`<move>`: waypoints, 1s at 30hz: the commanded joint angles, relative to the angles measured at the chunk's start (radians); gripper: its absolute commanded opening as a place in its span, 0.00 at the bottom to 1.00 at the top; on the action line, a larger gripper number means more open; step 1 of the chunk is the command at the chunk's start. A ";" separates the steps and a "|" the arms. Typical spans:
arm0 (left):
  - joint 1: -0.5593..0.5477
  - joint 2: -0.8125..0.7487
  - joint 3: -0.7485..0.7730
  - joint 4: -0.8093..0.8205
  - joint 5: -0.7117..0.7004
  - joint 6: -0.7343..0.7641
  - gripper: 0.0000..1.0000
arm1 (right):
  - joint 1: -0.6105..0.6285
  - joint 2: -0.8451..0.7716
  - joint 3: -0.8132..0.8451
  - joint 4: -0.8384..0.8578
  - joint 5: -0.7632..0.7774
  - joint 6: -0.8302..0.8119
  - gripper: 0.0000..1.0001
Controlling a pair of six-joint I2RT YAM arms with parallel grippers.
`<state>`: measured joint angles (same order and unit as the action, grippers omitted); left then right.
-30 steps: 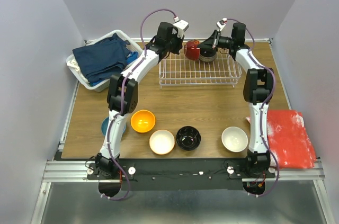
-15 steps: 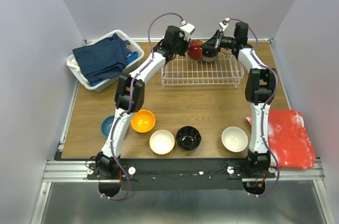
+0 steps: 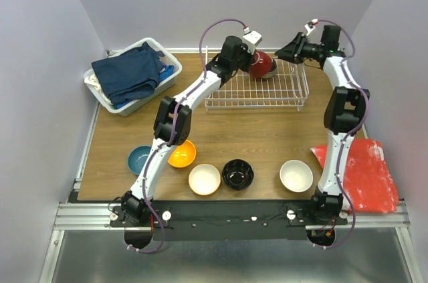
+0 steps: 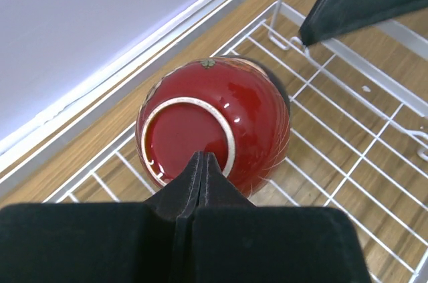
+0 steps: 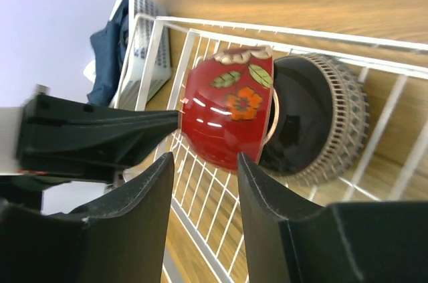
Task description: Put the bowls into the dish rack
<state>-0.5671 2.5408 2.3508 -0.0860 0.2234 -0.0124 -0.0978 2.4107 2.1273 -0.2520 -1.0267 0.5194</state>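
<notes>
Red glazed bowl point(image 4: 249, 121) in wire dish rack point(image 3: 254, 96), maybe touching ribbed bowl point(image 5: 342, 122), left claw point(image 4: 202, 158) closed, right claw point(image 5: 205, 162) spread

Prob. a robot lab: plain wall panels point(image 3: 40, 42), alu rail point(image 3: 87, 213).

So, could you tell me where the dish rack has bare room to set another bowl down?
In the dish rack, the near half along the front rim is bare wire across. The far middle is crowded: the red bowl stands on edge against the dark ribbed bowl, the shut left gripper at its base and the open right gripper close by.
</notes>
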 commanded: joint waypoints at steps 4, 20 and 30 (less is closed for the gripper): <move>-0.034 0.061 0.033 0.042 0.014 -0.035 0.00 | -0.049 -0.163 -0.027 -0.131 0.116 -0.174 0.51; -0.053 0.009 0.056 0.186 -0.052 -0.049 0.10 | -0.049 -0.383 -0.217 -0.217 0.160 -0.356 0.51; 0.070 -0.693 -0.582 0.201 0.019 -0.032 0.57 | -0.028 -0.679 -0.460 -0.551 0.244 -0.947 0.52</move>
<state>-0.5705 2.2158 1.9823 0.0570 0.2195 -0.0643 -0.1493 1.9034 1.7985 -0.5877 -0.8513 -0.0334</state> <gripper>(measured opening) 0.496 0.514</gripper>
